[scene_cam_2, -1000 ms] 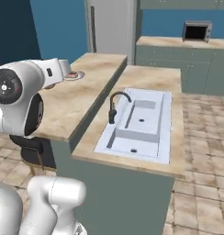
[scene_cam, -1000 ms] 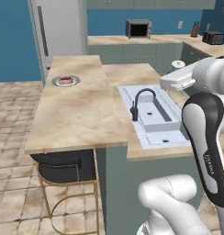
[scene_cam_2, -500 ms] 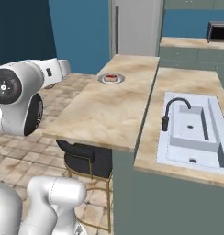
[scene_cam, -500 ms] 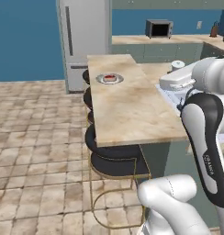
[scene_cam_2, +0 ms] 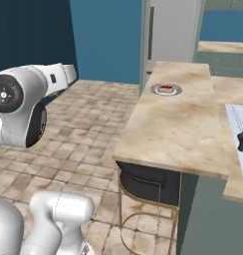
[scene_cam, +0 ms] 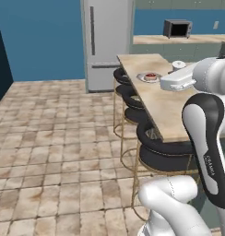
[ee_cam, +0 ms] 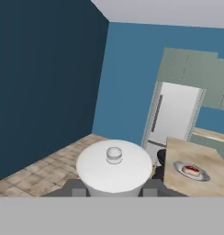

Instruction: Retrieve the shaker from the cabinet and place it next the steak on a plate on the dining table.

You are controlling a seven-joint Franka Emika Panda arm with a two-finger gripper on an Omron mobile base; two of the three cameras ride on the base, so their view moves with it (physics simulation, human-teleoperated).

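The plate [scene_cam: 150,77] sits on the far end of the island counter [scene_cam_2: 173,117], near the refrigerator [scene_cam: 107,44], with the steak [scene_cam_2: 166,88] lying on it (red meat, pale fat rim). Black stools [scene_cam: 162,146] with gold legs line the counter's side over the tiled floor [scene_cam: 54,138]. In the hand view the claw [ee_cam: 114,187] is clamped on the shaker [ee_cam: 114,165], whose pale whitish top faces the camera between the dark fingertips [ee_cam: 75,187]. The plate lies well apart from it.
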